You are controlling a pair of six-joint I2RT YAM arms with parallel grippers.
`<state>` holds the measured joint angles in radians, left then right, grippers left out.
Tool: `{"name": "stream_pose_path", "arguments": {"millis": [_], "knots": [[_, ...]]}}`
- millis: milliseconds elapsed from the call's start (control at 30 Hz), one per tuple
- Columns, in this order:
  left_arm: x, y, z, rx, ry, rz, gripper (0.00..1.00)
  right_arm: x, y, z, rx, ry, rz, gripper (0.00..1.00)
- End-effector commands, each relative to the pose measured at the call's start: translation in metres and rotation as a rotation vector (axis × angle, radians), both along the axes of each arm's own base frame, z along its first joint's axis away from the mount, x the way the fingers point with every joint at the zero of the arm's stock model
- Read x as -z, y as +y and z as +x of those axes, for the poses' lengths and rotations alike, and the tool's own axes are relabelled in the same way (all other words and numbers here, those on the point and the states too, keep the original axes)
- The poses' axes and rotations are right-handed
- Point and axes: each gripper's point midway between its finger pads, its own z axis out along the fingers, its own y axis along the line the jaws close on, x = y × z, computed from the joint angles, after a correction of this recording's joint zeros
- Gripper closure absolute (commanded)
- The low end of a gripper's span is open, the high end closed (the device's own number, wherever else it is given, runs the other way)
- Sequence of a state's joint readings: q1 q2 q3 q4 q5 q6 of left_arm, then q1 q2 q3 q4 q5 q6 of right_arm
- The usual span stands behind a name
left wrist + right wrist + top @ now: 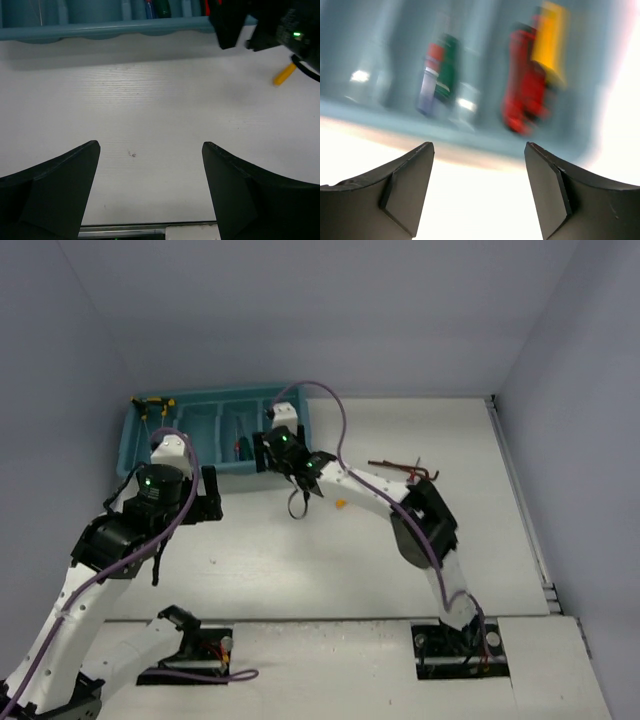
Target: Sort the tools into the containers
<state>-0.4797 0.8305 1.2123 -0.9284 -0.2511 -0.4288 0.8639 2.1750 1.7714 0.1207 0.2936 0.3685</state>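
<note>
White worktop [300, 560] bore the tray [128, 445] at ten o'clock, long axis nine-to-three; screwdrivers [440, 70] inside lay twelve-to-six; left hand [150, 145] and right hand [479, 147] gaped empty.

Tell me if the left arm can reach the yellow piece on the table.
Probably: the open left gripper faces bare table up to the yellow piece, though the right gripper hangs close by.

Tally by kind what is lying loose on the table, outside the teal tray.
Red-handled pliers: 1
Dark hex key: 1
Small yellow piece, kind unclear: 1
Total: 3
Not counted: the yellow-and-black item at the far left corner of the tray; I cannot tell whether it is in or out.
</note>
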Motion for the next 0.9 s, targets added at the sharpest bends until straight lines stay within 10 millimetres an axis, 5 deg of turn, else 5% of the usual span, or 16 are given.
{"name": "stream_pose_path", "arguments": {"millis": [0, 67, 267, 333, 400, 567, 600, 867], "knots": [[-0.022, -0.021, 0.017, 0.093, -0.033, -0.009, 0.18, -0.11, -0.095, -0.014, 0.273, -0.143, 0.165, 0.31], [-0.018, -0.034, 0.022, 0.161, -0.007, -0.007, 0.18, -0.1, -0.129, -0.024, 0.348, -0.115, 0.171, 0.31], [0.016, -0.121, 0.041, 0.522, 0.156, -0.027, 0.18, -0.045, -0.265, -0.072, 0.588, 0.042, 0.147, 0.32], [0.035, -0.153, 0.052, 0.602, 0.204, 0.043, 0.19, -0.051, -0.299, -0.087, 0.627, 0.04, 0.164, 0.32], [0.035, -0.18, 0.064, 0.663, 0.187, 0.078, 0.19, -0.036, -0.328, -0.101, 0.666, 0.075, 0.145, 0.33], [0.087, -0.24, 0.1, 0.749, 0.298, 0.113, 0.31, -0.036, -0.362, -0.131, 0.697, 0.091, 0.173, 0.32], [0.084, -0.251, 0.109, 0.758, 0.284, 0.109, 0.31, -0.033, -0.366, -0.136, 0.702, 0.096, 0.174, 0.33], [0.152, -0.301, 0.142, 0.834, 0.387, 0.128, 0.37, -0.033, -0.372, -0.155, 0.684, 0.093, 0.219, 0.32]]}}
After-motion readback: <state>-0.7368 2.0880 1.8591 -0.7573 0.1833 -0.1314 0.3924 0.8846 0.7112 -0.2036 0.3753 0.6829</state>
